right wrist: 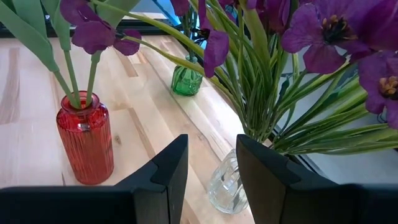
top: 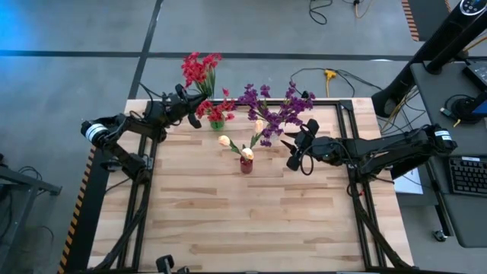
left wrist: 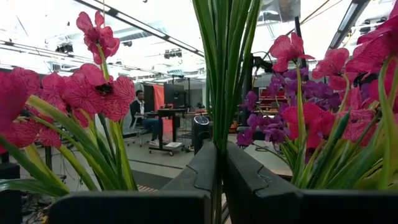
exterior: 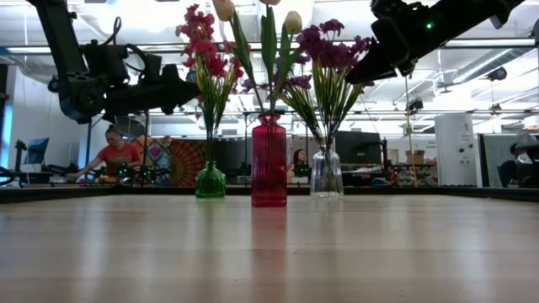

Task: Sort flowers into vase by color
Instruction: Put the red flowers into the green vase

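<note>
Three vases stand in a loose row near the far middle of the table [top: 228, 221]. In the low view the green vase [exterior: 210, 181] is left of centre and holds the red flowers [exterior: 202, 50]. The red vase [exterior: 269, 162] stands at centre with the cream-yellow flowers [exterior: 224, 8]. The clear vase [exterior: 326, 174] is right of centre and holds the purple flowers [exterior: 324, 50].

In the high view the left claw [top: 196, 109] sits at the upper left of the table, right at the red flowers. Its wrist view shows its fingers [left wrist: 199, 180] pressed together on a bundle of green stems [left wrist: 222, 74] that rises straight up between them, with red blossoms to either side.

The right claw [top: 293, 152] sits right of centre in the high view, just beside the purple flowers. In its wrist view its fingers [right wrist: 168, 171] stand partly spread with a bare gap between them, pinching nothing; the clear vase shows just past them.

In the low view, people sit at desks in the room behind.
</note>
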Available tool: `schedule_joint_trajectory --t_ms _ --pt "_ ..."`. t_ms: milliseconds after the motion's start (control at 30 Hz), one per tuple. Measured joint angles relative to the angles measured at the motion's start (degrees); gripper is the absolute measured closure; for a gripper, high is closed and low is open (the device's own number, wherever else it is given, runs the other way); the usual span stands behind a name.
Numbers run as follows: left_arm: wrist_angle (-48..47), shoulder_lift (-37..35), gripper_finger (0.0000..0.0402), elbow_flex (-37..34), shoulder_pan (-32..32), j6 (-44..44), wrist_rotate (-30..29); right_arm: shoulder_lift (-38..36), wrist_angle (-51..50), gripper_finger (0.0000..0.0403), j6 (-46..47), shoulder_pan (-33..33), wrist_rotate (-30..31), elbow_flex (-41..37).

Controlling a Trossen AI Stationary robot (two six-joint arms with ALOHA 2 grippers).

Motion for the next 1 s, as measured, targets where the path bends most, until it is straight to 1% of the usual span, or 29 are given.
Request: schedule_joint_trajectory --t_ms 1000 --pt "-0.9 0.0 0.0401 0.0 0.0 0.4 0.0 0.1 0.0 0.0275 0.4 0.0 0.0 0.0"
